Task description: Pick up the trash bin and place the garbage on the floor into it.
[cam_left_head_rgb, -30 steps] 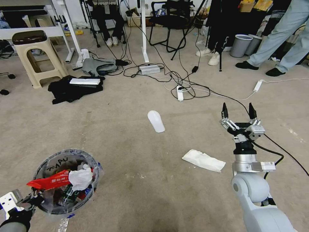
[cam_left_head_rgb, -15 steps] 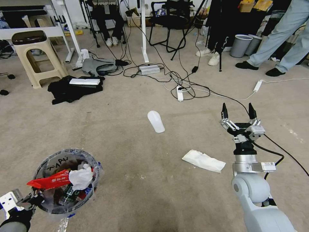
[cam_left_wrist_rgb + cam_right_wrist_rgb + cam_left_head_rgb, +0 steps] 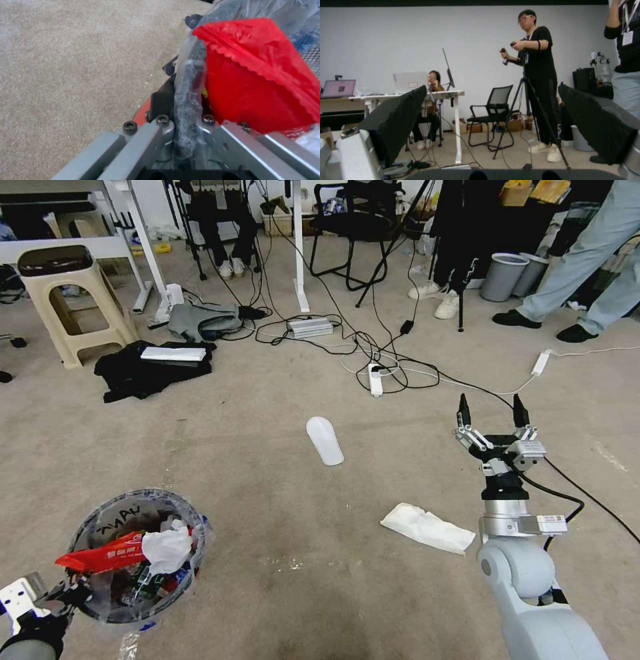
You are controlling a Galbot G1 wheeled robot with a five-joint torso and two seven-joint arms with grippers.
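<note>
While my left gripper (image 3: 186,117) pinches the trash bin (image 3: 137,557) rim, right gripper (image 3: 492,415) gapes empty over carpet (image 3: 267,447) beyond the tissue (image 3: 427,527).

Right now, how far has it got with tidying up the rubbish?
Well along, it seems. The trash bin is already lifted, the left claw shut on its rim, and it holds a red wrapper, white tissue and more. Nothing is being picked up: the right claw hangs open above the floor. Left to collect: the white paper lying beside that arm and the white piece in the middle of the floor.
</note>
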